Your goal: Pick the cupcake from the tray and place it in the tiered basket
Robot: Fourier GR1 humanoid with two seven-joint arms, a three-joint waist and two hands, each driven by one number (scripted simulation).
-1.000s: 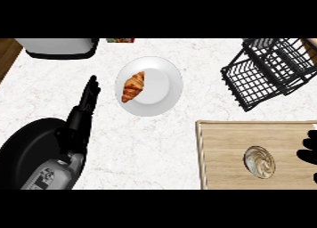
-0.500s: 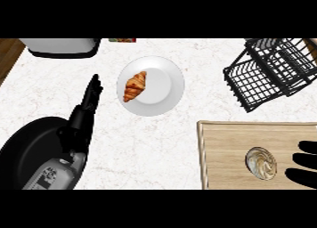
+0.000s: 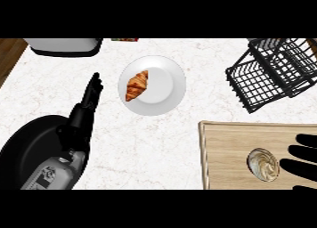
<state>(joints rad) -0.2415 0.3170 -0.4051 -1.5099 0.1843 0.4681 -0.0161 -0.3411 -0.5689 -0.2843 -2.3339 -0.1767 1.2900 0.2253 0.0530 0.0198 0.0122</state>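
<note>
I see the cupcake (image 3: 262,164) on the tray (image 3: 227,147), lower right of frame, right hand (image 3: 310,164) just beside w/ fingers straight, holding nothing; likely light, soft-topped, so I'd grip the wrapper sides, not the frosting.

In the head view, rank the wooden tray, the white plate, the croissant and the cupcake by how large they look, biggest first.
1. Light wooden tray, partly cut off by the view's edge.
2. Round white plate.
3. Golden-brown croissant.
4. Swirl-topped cupcake, close to the croissant in size, so the last two are unsure.
</note>
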